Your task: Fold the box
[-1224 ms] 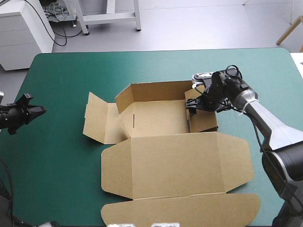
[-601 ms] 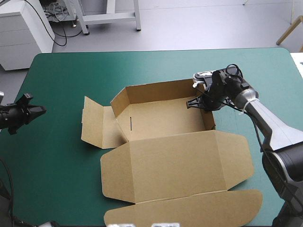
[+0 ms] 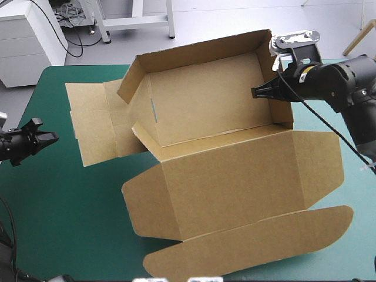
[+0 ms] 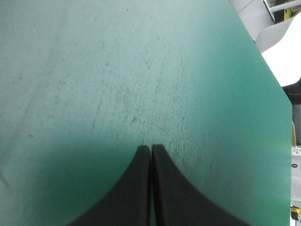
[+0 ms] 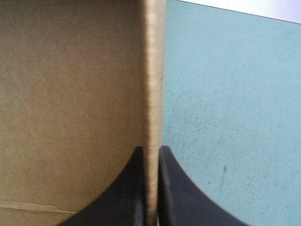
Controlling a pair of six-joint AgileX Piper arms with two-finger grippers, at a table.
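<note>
The brown box [image 3: 217, 164] hangs tilted above the table, its tray part raised toward the far side and its long lid flap reaching toward the near edge. My right gripper [image 3: 265, 91] is shut on the box's right wall, whose edge [image 5: 154, 94] runs between the black fingers [image 5: 170, 188] in the right wrist view. Its left end flap [image 3: 94, 126] hangs loose, spread out to the left. At the table's left edge my left gripper [image 3: 50, 138] is shut on nothing, far from the box; its fingers [image 4: 150, 188] meet over the bare teal-green cover [image 4: 117, 70].
The teal-green table [image 3: 64, 211] shows bare on the left and at the near left corner. A white cabinet [image 3: 29, 41] and a metal frame stand beyond the far edge.
The right gripper shut on the box's right wall and lifted it up and toward the far side; the box rose off the table and tilted. The left arm stayed still.
</note>
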